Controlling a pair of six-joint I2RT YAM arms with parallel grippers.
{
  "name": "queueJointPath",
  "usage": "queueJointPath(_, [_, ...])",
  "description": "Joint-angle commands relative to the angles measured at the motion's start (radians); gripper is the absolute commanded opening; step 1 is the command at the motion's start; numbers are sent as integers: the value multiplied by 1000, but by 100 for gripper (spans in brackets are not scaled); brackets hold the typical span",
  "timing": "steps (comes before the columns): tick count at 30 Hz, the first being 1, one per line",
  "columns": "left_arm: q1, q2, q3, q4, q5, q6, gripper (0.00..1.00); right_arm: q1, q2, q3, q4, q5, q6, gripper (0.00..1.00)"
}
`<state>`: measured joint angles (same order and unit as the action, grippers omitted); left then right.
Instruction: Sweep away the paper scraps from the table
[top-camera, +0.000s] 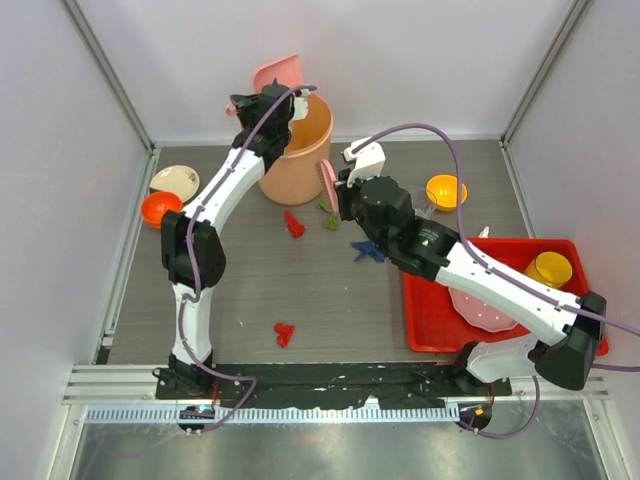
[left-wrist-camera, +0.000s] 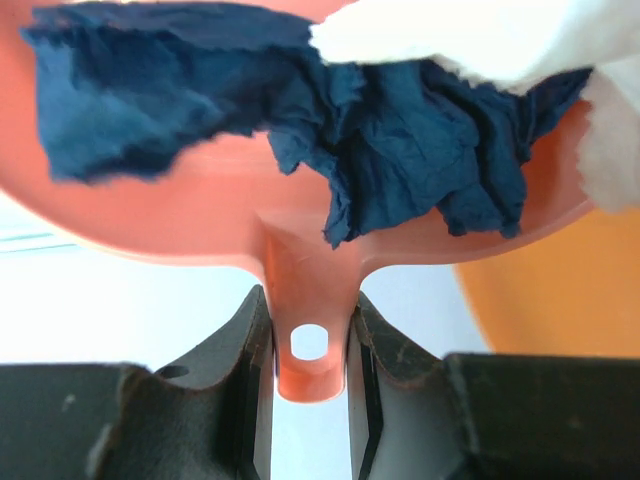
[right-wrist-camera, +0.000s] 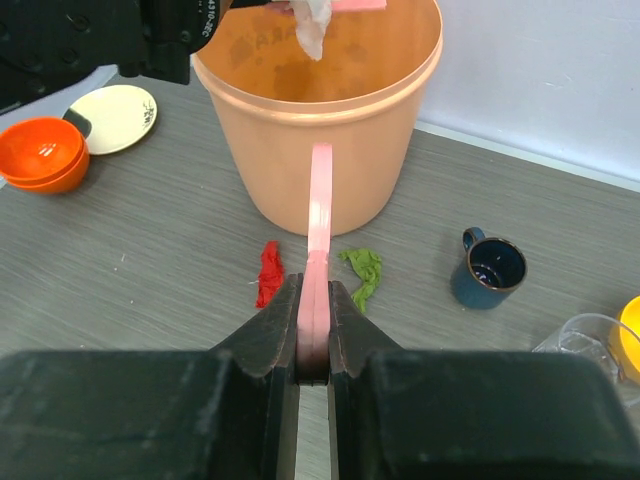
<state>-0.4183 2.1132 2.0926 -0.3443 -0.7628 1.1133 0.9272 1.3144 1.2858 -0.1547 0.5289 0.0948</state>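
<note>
Arms: we see left gripper (left-wrist-camera: 310, 305) stretched far over the bin (top-camera: 300, 165), jaws pinching the dustpan (left-wrist-camera: 200, 215) handle, blue and white scraps (left-wrist-camera: 400, 150) in it. Right gripper (right-wrist-camera: 314, 300) mid-table, elbow bent, jaws clamped on a pink tool (right-wrist-camera: 320, 200). Red scrap (top-camera: 293, 224), green scrap (top-camera: 330, 215) on table (top-camera: 250, 290) beside bin.

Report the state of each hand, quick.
Left hand: closed on the handle of the pink dustpan.
Right hand: closed on a thin pink tool.

L arm (top-camera: 222, 192) outstretched, R arm (top-camera: 492, 282) bent (jaws clamped).
</note>
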Motion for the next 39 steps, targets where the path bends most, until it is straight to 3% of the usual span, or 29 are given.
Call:
queueJointPath(1, [3,-105,-119,559,-106,434,0,-2,-53,1,49,-15,-13,1])
queueJointPath(5, [-5,-147,-273,792,-31,666,0,-2,-58,0,41,-7,-17,1])
queueJointPath(14, [-5,-182,-417,1079,117,881,0,-2,-64,-5,41,-18,-15,1])
queueJointPath(23, [-5,-185,-413,1076,102,870,0,-2,-69,-6,32,-24,-6,1])
queueJointPath(26, [-7,-197,-381,1033,44,789,0,-2,-72,-5,29,-38,-7,1])
queueJointPath(29, [-1,-257,-298,807,-42,521,0,-2,-78,-6,30,-76,-13,1])
queueJointPath(30, [4,-281,-281,615,-49,431,0,-2,-81,-8,32,-140,-26,1])
queueJointPath(31, [16,-335,-264,508,-47,225,0,-2,-83,-9,37,-192,-35,1])
queueJointPath(34, [38,-406,-223,147,2,-84,0,12,-73,-3,14,-395,-81,1])
queueJointPath(36, [44,-485,-246,-40,70,-200,0,42,-37,27,-25,-473,-111,1])
queueJointPath(39, [53,-584,-310,-221,156,-361,0,87,29,75,-136,-744,-190,1])
